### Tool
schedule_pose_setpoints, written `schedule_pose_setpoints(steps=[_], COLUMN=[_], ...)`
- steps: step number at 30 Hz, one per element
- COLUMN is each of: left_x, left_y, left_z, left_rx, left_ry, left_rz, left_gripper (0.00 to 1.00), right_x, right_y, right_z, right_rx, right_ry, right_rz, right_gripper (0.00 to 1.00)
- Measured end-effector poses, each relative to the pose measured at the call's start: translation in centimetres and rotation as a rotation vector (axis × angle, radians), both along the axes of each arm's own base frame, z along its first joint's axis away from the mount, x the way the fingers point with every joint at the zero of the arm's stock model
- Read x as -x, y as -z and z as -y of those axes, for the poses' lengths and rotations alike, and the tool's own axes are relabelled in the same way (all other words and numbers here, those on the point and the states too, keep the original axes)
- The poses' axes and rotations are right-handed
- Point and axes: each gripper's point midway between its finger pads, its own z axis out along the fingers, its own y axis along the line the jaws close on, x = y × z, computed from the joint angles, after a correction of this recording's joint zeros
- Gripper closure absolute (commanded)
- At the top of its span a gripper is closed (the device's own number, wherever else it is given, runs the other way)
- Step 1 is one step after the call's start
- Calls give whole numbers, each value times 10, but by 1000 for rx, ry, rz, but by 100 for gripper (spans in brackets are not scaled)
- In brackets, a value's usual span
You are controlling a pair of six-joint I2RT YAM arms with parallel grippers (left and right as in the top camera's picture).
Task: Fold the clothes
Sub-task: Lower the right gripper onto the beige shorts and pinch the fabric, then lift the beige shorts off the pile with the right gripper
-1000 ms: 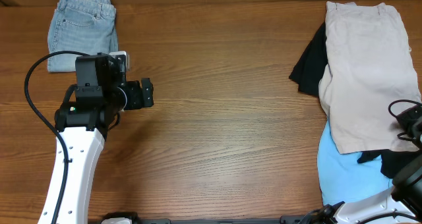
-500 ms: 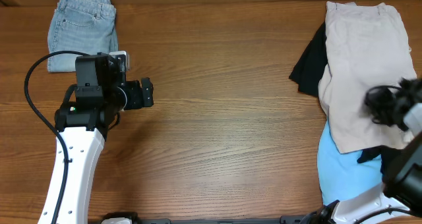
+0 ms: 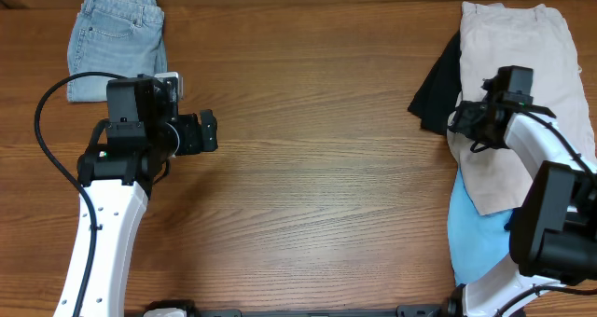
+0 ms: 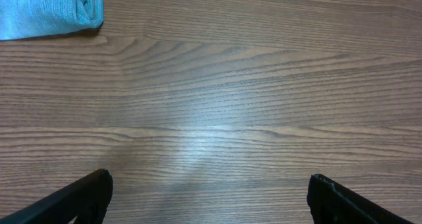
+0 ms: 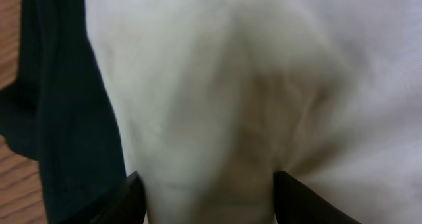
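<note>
The pale beige shorts [image 3: 522, 84] lie spread at the table's right side, on top of a black garment [image 3: 437, 89] and a light-blue cloth [image 3: 474, 247]. My right gripper [image 3: 462, 121] is low over the left edge of the beige shorts. It is open, and the wrist view shows beige cloth [image 5: 217, 99] between its fingers [image 5: 128, 201], with the black garment [image 5: 59, 118] just to the left. Folded pale-blue denim shorts [image 3: 117, 42] lie at the far left. My left gripper [image 3: 207, 130] hangs open over bare wood; the wrist view shows the left gripper [image 4: 208, 197] with nothing in it.
A corner of the folded denim [image 4: 49, 10] shows at the top left of the left wrist view. Brown wooden tabletop [image 3: 317, 149] stretches between the two arms. The left arm's black cable [image 3: 47, 121] loops beside its wrist.
My right arm has swung in from the table's right edge, leftward and up across the beige shorts to their left edge, and its jaws have opened. The left arm has not moved.
</note>
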Motion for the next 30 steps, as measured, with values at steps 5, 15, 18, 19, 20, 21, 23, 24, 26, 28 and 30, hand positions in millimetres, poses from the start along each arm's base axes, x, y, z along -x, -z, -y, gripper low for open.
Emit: schedule_pose_setpoints(steps=[5,15,18,19,20,21,23,24,26,28,30], left_x=[0,0,0,0,0,0,0,0,0,0,0], left_y=[0,0,0,0,0,0,0,0,0,0,0], left_z=[0,0,0,0,0,0,0,0,0,0,0], left_rx=[0,0,0,0,0,0,0,0,0,0,0], left_ry=[0,0,0,0,0,0,0,0,0,0,0], left_rz=[-1,0,0,0,0,0,0,0,0,0,0], left_gripper=[4,4,4,4,4,4,3,3,3,2,2], right_x=[4,15,15,14,14,12,12,14,22,28,34], right_y=[1,-22,-48,-57,-67,-80,-93,-99,-102,-100,-97], right_z=[2,4,-3,-7,-13,-23,-40,-54,-80,-106,-131], right_rx=[86,91,90,89,85,76,53,35,3,-20,-39], right_ry=[12,39,20,9,-10,-37,-82,-118,-184,-250,-317], right_rz=[-33,-127,-148,-148,-149,-139,-129,-130,-151,-171,-183], right_gripper=[95,96,95,95,95,95,95,94,70,54,48])
